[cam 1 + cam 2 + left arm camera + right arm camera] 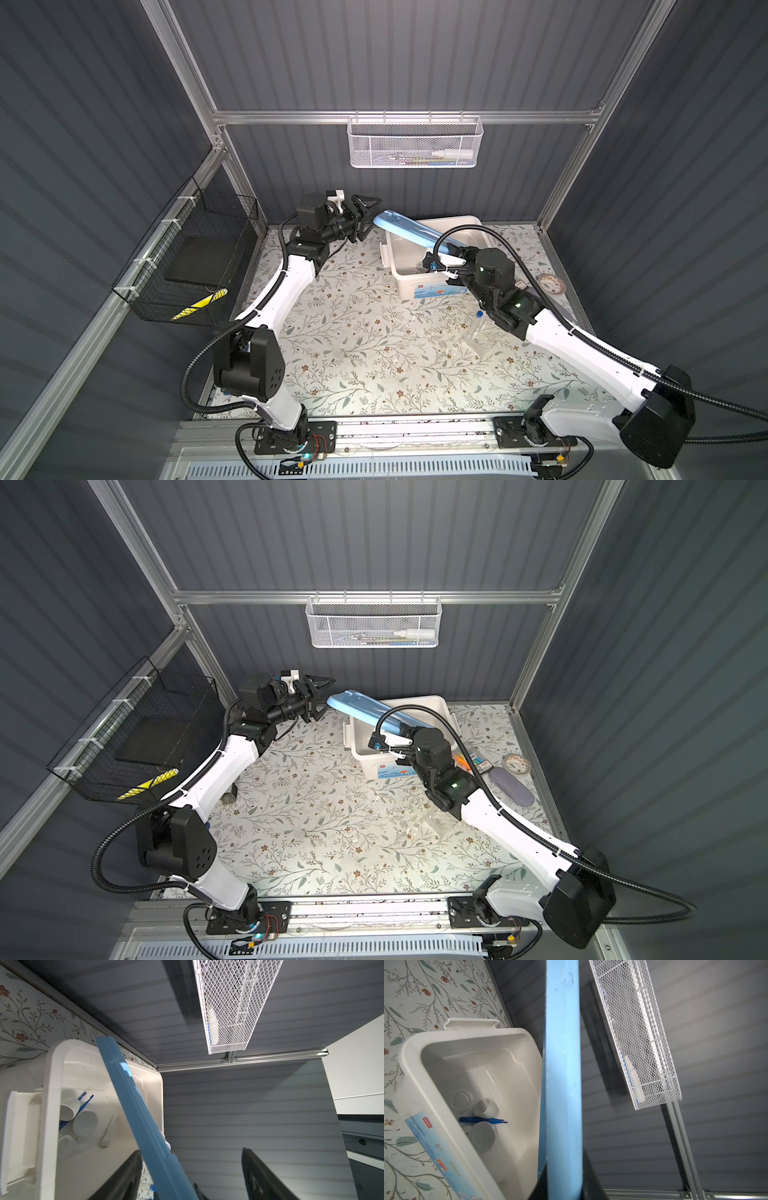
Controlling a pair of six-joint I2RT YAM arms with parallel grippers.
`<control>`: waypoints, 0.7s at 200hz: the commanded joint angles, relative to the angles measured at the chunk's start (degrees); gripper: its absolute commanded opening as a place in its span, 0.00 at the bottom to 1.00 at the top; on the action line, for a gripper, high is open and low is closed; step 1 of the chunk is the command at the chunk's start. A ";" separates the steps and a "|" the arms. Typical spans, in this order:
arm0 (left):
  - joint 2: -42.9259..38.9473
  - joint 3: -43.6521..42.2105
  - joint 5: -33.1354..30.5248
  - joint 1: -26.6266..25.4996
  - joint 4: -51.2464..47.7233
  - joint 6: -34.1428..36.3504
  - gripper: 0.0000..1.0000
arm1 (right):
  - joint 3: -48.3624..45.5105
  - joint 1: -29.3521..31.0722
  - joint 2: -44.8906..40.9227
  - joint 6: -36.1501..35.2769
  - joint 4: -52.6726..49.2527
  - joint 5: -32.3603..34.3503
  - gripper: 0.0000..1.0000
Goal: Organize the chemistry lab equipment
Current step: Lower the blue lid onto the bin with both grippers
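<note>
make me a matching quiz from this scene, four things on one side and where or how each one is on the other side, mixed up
Things:
1. blue lid
2. dark blue tweezers
3. white mesh basket
4. left claw

Place or state:
a. hanging on the back rail
b. open, at the lid's raised end
c. lying inside the white bin
d. held tilted in the right claw

Pairs: 1-d, 2-c, 3-a, 4-b

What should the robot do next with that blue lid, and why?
Probably close the left hand on the blue lid: its raised end lies between those open fingers, while the right hand alone holds it tilted over the white bin.
</note>
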 commanded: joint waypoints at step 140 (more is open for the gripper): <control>-4.86 -15.26 4.42 -0.40 6.01 -1.59 0.29 | -6.82 6.65 -0.69 -2.81 7.32 2.19 0.15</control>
